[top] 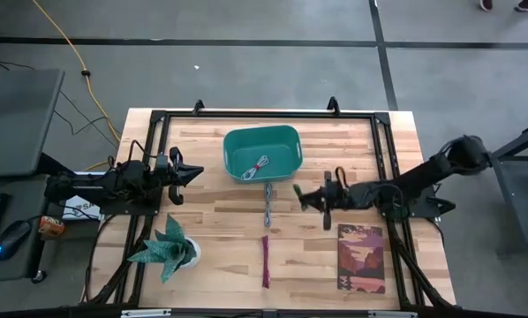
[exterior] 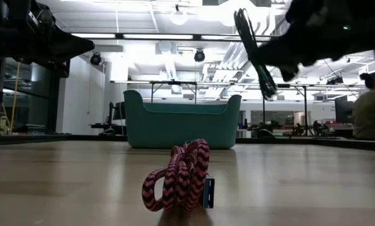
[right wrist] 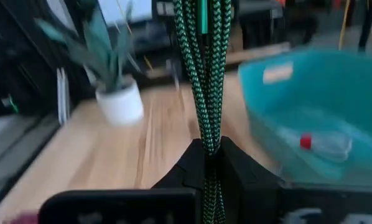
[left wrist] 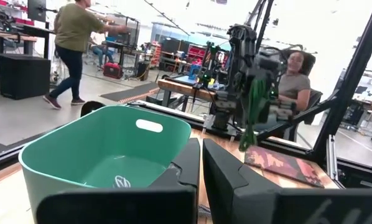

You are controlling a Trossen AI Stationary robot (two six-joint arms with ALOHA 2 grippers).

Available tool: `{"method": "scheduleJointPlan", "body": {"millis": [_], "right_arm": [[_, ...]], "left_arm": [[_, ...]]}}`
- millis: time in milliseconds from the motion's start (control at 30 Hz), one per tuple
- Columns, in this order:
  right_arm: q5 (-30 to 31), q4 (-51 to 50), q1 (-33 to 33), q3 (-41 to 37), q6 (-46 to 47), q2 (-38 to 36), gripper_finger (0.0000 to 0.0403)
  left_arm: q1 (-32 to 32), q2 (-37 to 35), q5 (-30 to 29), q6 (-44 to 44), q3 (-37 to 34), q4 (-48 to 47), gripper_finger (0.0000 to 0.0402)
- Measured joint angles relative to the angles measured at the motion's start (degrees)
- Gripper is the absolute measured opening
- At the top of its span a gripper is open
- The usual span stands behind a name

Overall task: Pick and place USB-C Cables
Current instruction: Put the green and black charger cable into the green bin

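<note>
R hand [right wrist: 212, 149] gripping green cable [right wrist: 201, 74], raised near teal bin [top: 262, 152]

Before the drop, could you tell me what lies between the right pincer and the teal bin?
In the high view, only bare table separates the right pincer, shut on the green cable, from the teal bin.

Light wood butcher-block surface [top: 220, 230] inside a black frame. Directly on it: teal bin [top: 262, 152] at rear centre, grey cable bundle [top: 268, 206] just in front of it, maroon cable bundle [top: 266, 261] nearer the front edge. Potted plant with folded green leaves [top: 169, 250] sits front left, book with a landscape cover [top: 361, 258] front right.
</note>
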Motion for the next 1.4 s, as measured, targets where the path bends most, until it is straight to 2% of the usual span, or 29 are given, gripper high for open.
{"method": "scheduleJointPlan", "body": {"millis": [133, 233, 1400], "right_arm": [[-8.16, 8.79, -4.76, -0.06, -3.72, -0.01, 0.0003], [-12.13, 10.76, -6.53, -0.06, -4.25, -0.02, 0.0003], [-12.52, 10.79, -7.32, 0.01, -4.69, -0.02, 0.0003]], "left_arm": [[0.02, 0.0, 0.0, -0.22, 0.0, -0.02, 0.0], [0.02, 0.0, 0.0, -0.4, 0.0, -0.04, 0.0], [0.02, -0.02, 0.0, 1.07, 0.0, 0.52, 0.0]]}}
